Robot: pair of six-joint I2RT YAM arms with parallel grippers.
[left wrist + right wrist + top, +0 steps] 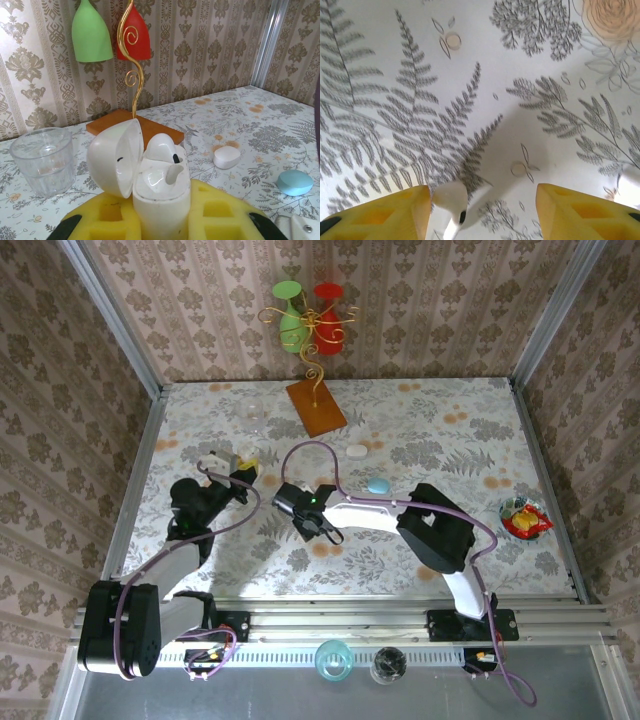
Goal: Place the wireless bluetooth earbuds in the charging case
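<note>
- The charging case is pinched upright between the yellow pads of the left gripper. Its lid is swung open towards 9 o'clock in the left wrist view.
- One earbud, the seated earbud, is seen in the open case. Its rounded head stands proud of the well, so full seating cannot be confirmed.
- Roughly half of the task is judged done: one piece is in the case and one is left to be inserted.
- The loose earbud is found at about 7 o'clock in the right wrist view, over the patterned table, touching the inner face of one finger.
- The right gripper is spread wide. The other finger stands well apart, so the loose earbud is not pinched.
- The long axis of the loose earbud runs roughly from 12 to 6 o'clock in that view, with the bulb towards 12 and the dark-tipped stem towards 6.
- In the top view, the held case lies at about 10 o'clock from the right gripper.
</note>
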